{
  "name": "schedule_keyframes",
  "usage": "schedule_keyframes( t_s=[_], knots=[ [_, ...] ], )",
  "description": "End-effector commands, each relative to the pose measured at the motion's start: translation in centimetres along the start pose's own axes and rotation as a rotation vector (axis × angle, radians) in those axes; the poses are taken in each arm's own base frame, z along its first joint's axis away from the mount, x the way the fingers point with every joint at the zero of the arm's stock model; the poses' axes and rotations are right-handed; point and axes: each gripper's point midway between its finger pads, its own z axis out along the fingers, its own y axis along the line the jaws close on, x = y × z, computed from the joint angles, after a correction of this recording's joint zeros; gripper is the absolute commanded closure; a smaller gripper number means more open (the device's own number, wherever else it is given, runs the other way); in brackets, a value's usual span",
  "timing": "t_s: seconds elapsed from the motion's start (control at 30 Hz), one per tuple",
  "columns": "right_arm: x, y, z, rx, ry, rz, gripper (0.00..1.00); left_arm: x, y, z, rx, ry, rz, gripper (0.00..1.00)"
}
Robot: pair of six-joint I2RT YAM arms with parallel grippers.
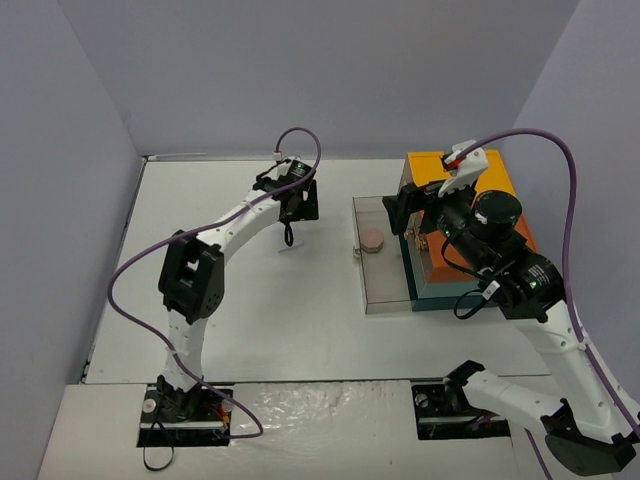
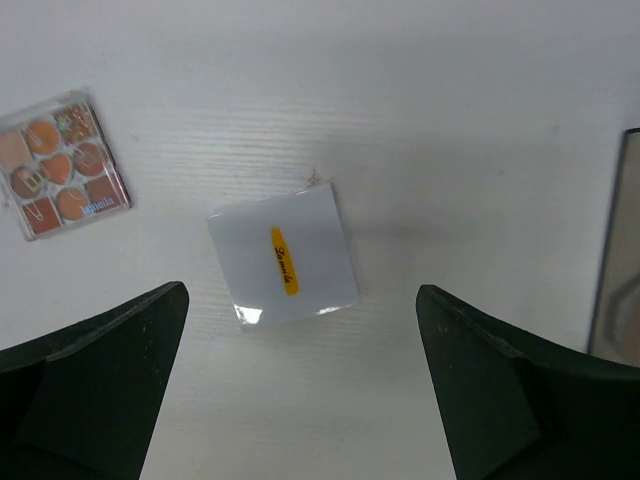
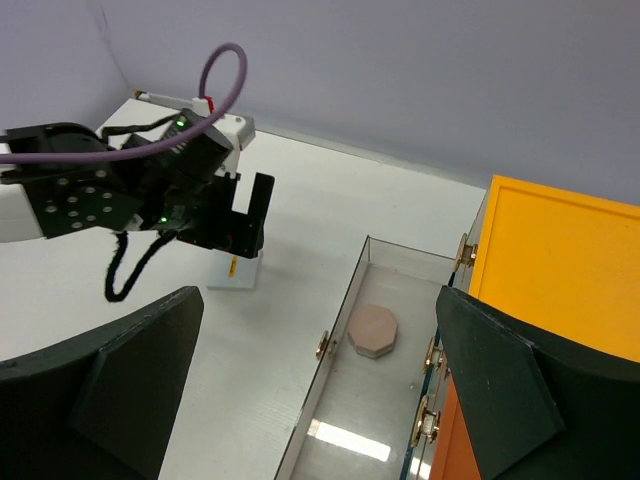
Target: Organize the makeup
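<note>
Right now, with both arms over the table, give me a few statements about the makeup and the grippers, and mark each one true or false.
1. The small white card with a yellow label lies flat on the table under the open left gripper, not held. True.
2. The clear plastic drawer holds two compacts. False: only one peach octagonal compact lies in it.
3. The square palette of peach and brown shades sits inside the drawer. False: it lies on the table, apart from the white card.
4. The right gripper is open and holds nothing. True.
</note>
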Motion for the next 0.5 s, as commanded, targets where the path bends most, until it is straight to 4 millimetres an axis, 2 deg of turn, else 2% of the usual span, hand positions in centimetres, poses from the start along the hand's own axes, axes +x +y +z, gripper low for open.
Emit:
schedule_keyframes(
  t_s=[0.0, 0.17, 0.3, 0.47],
  knots=[
    [-1.1, 0.2, 0.7, -0.012, -0.058, 0.001, 0.0, 0.6, 1.3, 2.0, -0.067, 0.08, -0.095, 0.03],
    [-0.2, 0.4, 0.8, -0.026, -0.043, 0.005, 0.0, 1.2, 2.0, 4.6, -0.094, 0.136, -0.157, 0.03],
    [0.3, 0.5, 0.9, -0.03, -0.038, 0.004, 0.0, 1.9, 1.7, 5.5, -0.1, 0.166, -0.171, 0.03],
    [0.5, 0.3, 0.7, -0.025, -0.037, -0.001, 0.0, 4.1, 2.0, 6.3, -0.117, 0.23, -0.174, 0.03]
  ],
)
